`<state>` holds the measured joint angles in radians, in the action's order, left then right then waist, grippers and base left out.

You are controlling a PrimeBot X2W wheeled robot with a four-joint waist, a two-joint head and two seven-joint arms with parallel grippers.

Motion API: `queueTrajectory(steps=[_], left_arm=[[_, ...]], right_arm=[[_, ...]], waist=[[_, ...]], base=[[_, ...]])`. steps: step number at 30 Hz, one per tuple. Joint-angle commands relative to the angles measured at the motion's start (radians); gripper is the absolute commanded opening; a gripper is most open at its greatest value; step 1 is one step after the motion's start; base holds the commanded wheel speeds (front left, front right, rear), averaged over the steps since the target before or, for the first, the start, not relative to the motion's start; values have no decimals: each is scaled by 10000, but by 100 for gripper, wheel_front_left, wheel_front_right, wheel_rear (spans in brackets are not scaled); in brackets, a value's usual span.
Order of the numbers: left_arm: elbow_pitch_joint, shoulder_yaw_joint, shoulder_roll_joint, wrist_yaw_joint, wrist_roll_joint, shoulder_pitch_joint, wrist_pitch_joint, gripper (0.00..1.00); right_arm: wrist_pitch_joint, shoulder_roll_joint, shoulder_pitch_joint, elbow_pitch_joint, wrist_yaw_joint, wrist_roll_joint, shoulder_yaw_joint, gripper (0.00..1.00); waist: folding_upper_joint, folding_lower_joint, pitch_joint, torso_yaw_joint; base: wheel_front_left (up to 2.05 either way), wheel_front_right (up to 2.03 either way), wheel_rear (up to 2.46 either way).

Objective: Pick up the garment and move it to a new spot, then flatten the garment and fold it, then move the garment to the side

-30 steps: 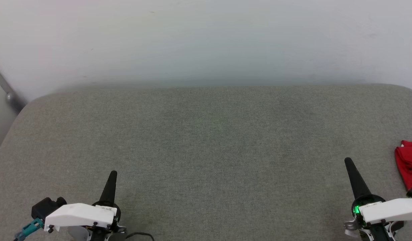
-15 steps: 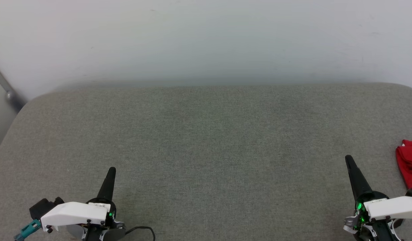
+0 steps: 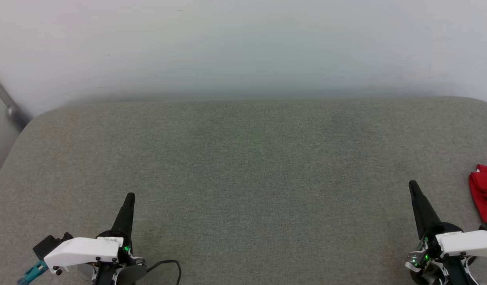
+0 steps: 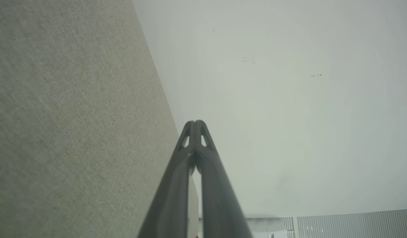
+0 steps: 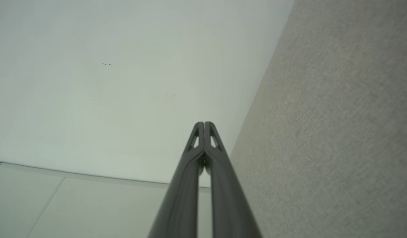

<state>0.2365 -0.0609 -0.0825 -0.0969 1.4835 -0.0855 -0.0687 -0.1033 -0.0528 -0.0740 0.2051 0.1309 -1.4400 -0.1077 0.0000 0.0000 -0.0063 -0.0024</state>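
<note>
1. Your left pincer (image 3: pixel 129 198) sits at 7 o'clock in the head view. It is clenched on nothing and points toward 12.
2. In the left wrist view you see its two dark fingers (image 4: pixel 177 185) pressed together at the tips, with nothing between them.
3. Your right pincer (image 3: pixel 412 185) sits at 5 o'clock in the head view. It too is clenched and empty, and it leans slightly toward 11.
4. The right wrist view shows you its fingers (image 5: pixel 223 188) meeting at the tips, again with nothing caught.
5. Both pincers are over the grey fabric-covered table (image 3: pixel 243 166); they do not touch it.
6. A green light (image 3: pixel 425 258) glows at the right wrist. A black cable (image 3: pixel 169 264) loops at 4 o'clock from the left wrist, and a teal plug (image 3: pixel 31 272) is at its 9 o'clock.
7. The garment (image 3: pixel 482 194) is a bunched red heap at 3 o'clock from the right pincer. It lies on the table, apart from the fingertips, and the picture's right edge cuts it off. You can make out no print or sleeve.
8. A pale wall (image 3: pixel 243 47) rises beyond the table at 12 o'clock, and a slanted metal bar (image 3: pixel 5 103) stands at 10.
</note>
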Motion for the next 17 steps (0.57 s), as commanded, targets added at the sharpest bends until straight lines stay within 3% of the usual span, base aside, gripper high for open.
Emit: queueTrajectory(steps=[1,17], left_arm=[[0,-73,30,-75,144,-154,-55,0],[80,-433,250,-309,1106,-244,-354,0]], right_arm=[[-32,18,-164,37,-3,-179,-22,0],[-101,31,-361,353,-3,-1431,-64,0]], waist=[[0,0,4,1],[0,0,73,18]], base=[[0,0,0],[0,0,0]])
